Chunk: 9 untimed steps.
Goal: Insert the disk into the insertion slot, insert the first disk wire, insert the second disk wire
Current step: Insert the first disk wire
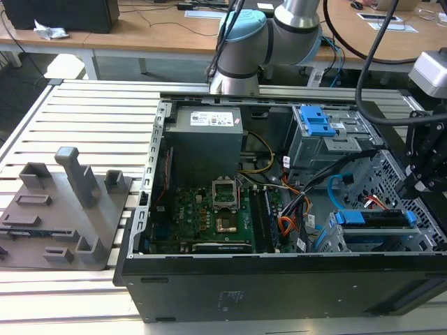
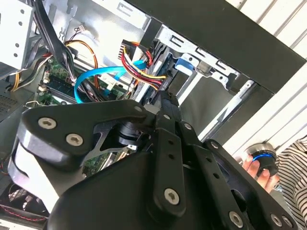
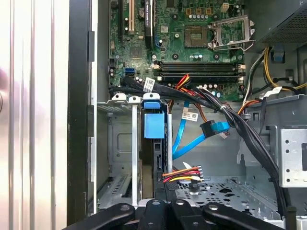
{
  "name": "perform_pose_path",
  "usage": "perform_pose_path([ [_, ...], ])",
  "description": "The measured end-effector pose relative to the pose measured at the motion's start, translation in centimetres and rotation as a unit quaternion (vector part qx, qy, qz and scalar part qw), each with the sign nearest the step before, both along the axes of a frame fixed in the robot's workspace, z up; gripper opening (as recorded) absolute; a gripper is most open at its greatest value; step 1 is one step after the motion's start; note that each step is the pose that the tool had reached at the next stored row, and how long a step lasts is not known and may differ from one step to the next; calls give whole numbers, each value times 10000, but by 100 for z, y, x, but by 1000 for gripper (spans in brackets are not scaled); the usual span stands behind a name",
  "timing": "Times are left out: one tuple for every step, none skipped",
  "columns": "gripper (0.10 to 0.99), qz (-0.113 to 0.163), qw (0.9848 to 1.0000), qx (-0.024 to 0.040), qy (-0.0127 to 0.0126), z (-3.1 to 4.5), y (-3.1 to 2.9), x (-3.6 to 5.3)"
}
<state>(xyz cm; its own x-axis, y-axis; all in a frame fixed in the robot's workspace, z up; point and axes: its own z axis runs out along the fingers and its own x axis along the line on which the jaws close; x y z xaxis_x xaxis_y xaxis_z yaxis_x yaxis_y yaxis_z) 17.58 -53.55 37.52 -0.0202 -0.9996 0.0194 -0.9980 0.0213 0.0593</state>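
The disk [image 1: 374,218], in its bright blue carrier, sits inside the low grey insertion slot [image 1: 363,241] at the case's front corner, on the exterior view's right. In the first wrist view the disk [image 3: 154,125] shows edge-on in the slot [image 3: 120,153]. The light-blue second disk wire [image 3: 192,139] loops loose beside it, its plug [image 3: 213,128] hanging free. A thin red first disk wire [image 1: 374,202] lies just behind the disk. My black gripper [image 1: 417,183] hovers right above the disk's end; its linkage [image 3: 163,213] points at a coloured wire plug [image 3: 184,175].
Thick black cables [image 3: 249,139] cross the case beside the taller grey bay with a blue latch [image 1: 318,125]. The motherboard [image 1: 209,216] fills the middle. A grey fixture block [image 1: 66,209] stands on the slatted table. A person's hand [image 2: 261,167] holds a button.
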Motion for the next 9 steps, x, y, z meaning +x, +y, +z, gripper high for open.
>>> perform_pose_path([
  [106,0,10000,0,0,0,0,0],
  [106,0,10000,0,0,0,1,0],
  [106,0,10000,0,0,0,1,0],
  [106,0,10000,0,0,0,1,0],
  [106,0,10000,0,0,0,1,0],
  [106,0,10000,1,0,0,2,-73],
  [106,-1,10000,0,0,0,1,-212],
  [106,0,10000,0,0,0,1,-242],
  [106,0,10000,1,0,0,1,-256],
])
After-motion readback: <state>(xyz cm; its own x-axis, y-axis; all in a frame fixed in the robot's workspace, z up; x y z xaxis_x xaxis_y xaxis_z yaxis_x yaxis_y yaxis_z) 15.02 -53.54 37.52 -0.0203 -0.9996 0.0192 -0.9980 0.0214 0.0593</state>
